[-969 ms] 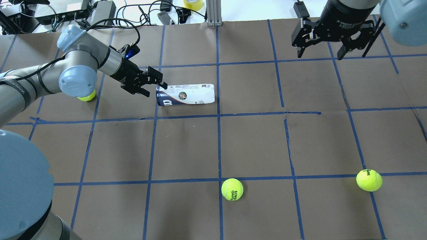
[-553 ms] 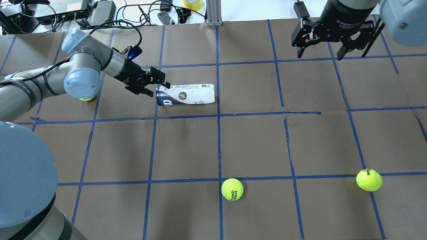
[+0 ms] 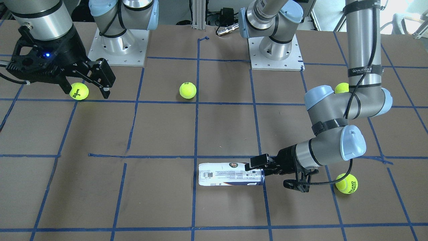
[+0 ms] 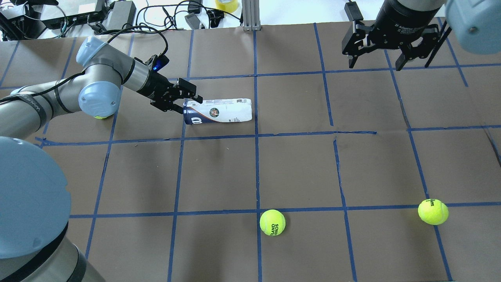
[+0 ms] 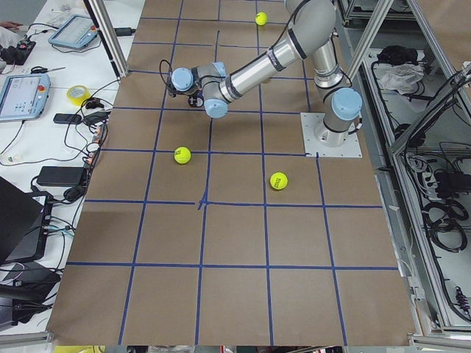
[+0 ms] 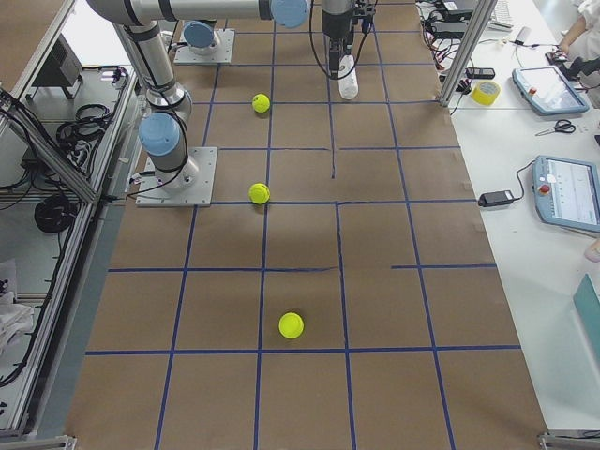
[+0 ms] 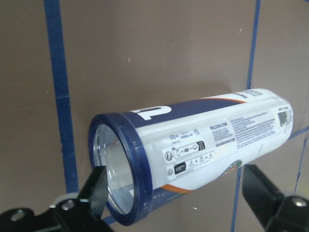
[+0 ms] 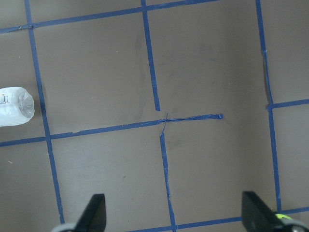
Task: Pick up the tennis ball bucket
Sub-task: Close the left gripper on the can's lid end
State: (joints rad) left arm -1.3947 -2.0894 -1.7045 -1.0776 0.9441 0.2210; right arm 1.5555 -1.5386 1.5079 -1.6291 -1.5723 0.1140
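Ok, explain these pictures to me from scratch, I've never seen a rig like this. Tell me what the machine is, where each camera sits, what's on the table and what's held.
The machine is two robot arms bolted to a table covered in brown paper with a blue tape grid. One camera looks down from behind the robot, one faces it from across the table, one sits at each table end, and one rides on each wrist. On the table lie a white and navy tennis ball bucket, on its side, and loose yellow tennis balls. The left gripper has its open fingers at the bucket's navy-rimmed end but grips nothing yet. The right gripper hangs open above the table, empty.
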